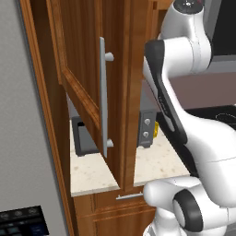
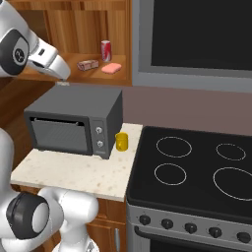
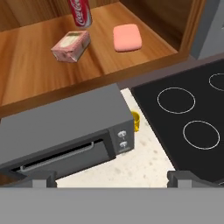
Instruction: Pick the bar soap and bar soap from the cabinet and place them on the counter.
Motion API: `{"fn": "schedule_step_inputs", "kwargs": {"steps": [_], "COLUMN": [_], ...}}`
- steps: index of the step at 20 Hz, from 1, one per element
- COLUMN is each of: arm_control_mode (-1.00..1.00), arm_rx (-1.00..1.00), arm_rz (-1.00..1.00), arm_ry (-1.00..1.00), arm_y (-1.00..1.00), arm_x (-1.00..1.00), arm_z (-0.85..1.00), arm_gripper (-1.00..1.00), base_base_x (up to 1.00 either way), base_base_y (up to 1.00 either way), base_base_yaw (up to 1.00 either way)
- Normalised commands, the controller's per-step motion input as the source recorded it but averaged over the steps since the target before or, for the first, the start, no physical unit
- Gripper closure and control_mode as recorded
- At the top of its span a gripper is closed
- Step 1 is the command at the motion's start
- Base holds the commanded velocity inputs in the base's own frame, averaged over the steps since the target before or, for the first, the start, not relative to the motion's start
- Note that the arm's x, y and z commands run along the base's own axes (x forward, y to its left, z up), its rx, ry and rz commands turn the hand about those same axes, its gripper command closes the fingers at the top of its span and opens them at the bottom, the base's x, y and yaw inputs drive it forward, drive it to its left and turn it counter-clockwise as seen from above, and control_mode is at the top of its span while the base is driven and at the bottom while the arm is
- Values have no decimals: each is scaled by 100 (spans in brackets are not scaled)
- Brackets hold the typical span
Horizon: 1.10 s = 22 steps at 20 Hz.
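The claw (image 3: 112, 177) stands wide open, holding nothing, above the microwave (image 3: 61, 135). On the open cabinet (image 3: 39, 65) shelf the pink bar soap (image 3: 127, 37) lies at one o'clock (wrapped bar (image 3: 71, 46) at eleven, beside the red can (image 3: 80, 12)), well above the bench (image 3: 144, 162).

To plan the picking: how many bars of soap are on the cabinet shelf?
2: a pink bar soap at the right, a wrapped soap beside the red can. More may be hidden.

Glossy reddish wood cabinet (image 3: 39, 65), speckled matt stone counter (image 2: 74, 174), smooth salmon-pink bar soap (image 3: 127, 37).
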Motion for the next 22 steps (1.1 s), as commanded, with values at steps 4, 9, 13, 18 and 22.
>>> {"fn": "schedule_step_inputs", "kwargs": {"steps": [4,9,13,18,22], "arm_control_mode": [-100,-100,-100,-100,-100], "arm_rx": [-9,-7,-2,0,0], "arm_rz": [0,0,0,0,0], "arm_ry": [5,2,0,-4,-4], "arm_y": [4,6,2,0,0], "arm_x": [23,22,18,16,18], "arm_z": [0,0,-3,-12,-18], "arm_gripper": [-100,-100,-100,-100,-100], "base_base_x": [0,0,0,0,0], "base_base_y": [0,0,0,0,0], "base_base_yaw": [0,0,0,0,0]}}
